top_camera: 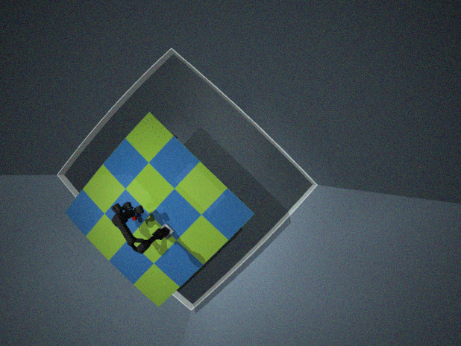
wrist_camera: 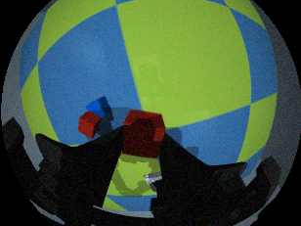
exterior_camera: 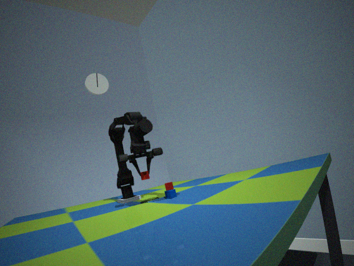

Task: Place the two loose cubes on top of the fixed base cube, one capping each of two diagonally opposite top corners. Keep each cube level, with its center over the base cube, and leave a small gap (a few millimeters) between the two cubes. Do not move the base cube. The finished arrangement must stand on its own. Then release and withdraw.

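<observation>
The blue base cube (exterior_camera: 170, 194) (wrist_camera: 99, 106) stands on the table. One red cube (exterior_camera: 169, 186) (wrist_camera: 89, 124) sits on top of it, off to one side; its exact corner is hard to tell. My gripper (exterior_camera: 145, 173) (wrist_camera: 143, 133) is shut on the other red cube (exterior_camera: 145, 176) (wrist_camera: 140, 148) and holds it in the air, clear of the table. In the exterior view the held cube is left of the base cube and higher than its top. In the top view the arm hides most of the cubes.
The arm's pale mounting plate (top_camera: 171, 227) (exterior_camera: 137, 198) is on the blue and green checkered table (top_camera: 149, 134) (exterior_camera: 186, 238), left of the base cube in the exterior view. Shadows of the arm fall across the table. A round clock (exterior_camera: 91, 83) hangs on the wall.
</observation>
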